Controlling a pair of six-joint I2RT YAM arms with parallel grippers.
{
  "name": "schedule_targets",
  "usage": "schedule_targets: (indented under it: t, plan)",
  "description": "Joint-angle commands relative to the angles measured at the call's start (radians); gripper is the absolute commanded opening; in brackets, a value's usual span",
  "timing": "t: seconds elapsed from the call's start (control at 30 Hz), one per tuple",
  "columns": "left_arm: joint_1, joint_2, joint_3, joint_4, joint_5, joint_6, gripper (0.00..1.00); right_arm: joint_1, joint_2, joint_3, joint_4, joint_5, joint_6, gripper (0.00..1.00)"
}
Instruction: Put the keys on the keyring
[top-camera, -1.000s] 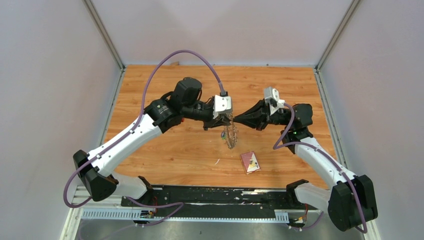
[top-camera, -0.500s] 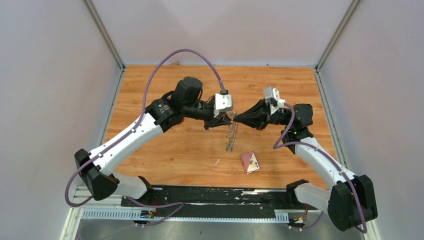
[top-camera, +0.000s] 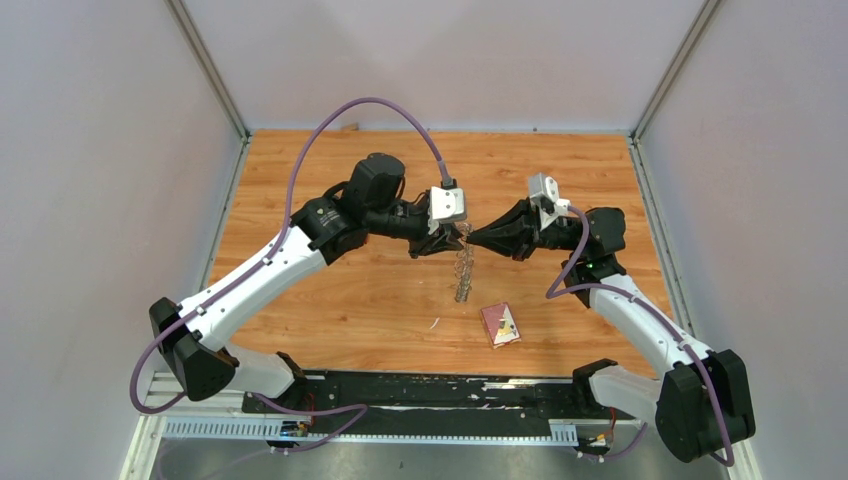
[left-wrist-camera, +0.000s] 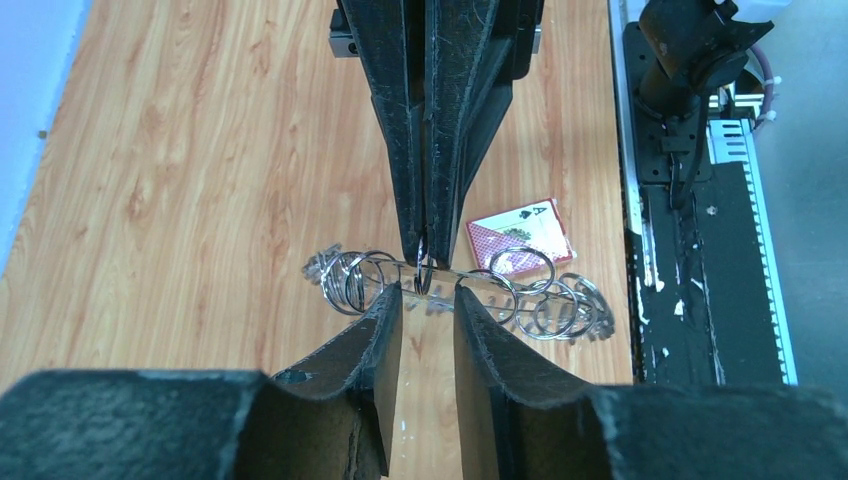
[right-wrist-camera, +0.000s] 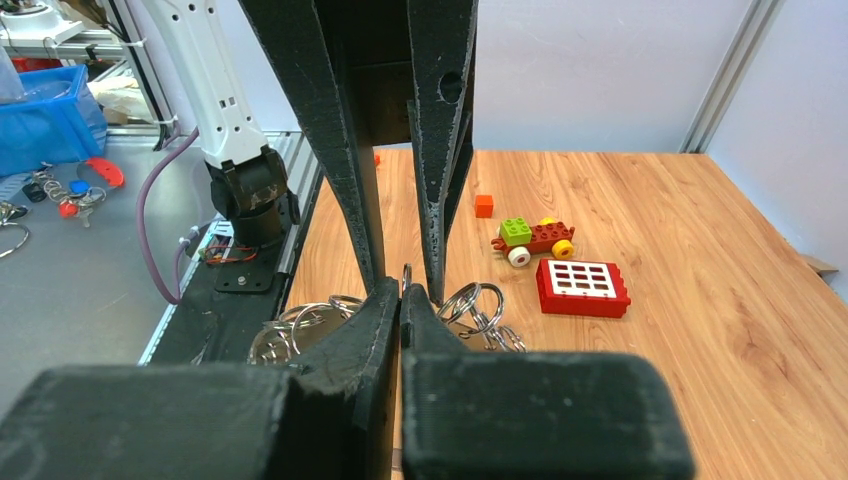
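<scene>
At the right hand (top-camera: 470, 238), keyring (top-camera: 461, 272) edge-on, long axis near-to-far.

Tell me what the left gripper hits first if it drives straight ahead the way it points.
Most likely the keyring, which hangs right at the left gripper; just behind it, the right gripper pinching that ring. Depth is hard to judge.

Silvery keyring (left-wrist-camera: 545, 305), maroon card (left-wrist-camera: 512, 236) with a white face, red block (right-wrist-camera: 582, 287) with white squares, orange-brown wood-grain table (left-wrist-camera: 200, 200).
</scene>
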Motion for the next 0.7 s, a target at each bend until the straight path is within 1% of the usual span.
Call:
schedule_targets:
  t: [0.0,0.47,0.67]
  plan:
    - [0.0,-0.005,0.011,0.03,0.017,0.004,0.33,0.0,0.002,0.004,0.04,0.008,-0.004,0.0]
    - [0.0,0.021,0.021,0.059,0.035,-0.052,0.3,0.0,0.0,0.007,0.025,0.009,-0.015,0.0]
    - [0.0,0.043,0.041,0.058,0.048,-0.07,0.26,0.0,0.0,0.005,0.02,0.009,-0.02,0.0]
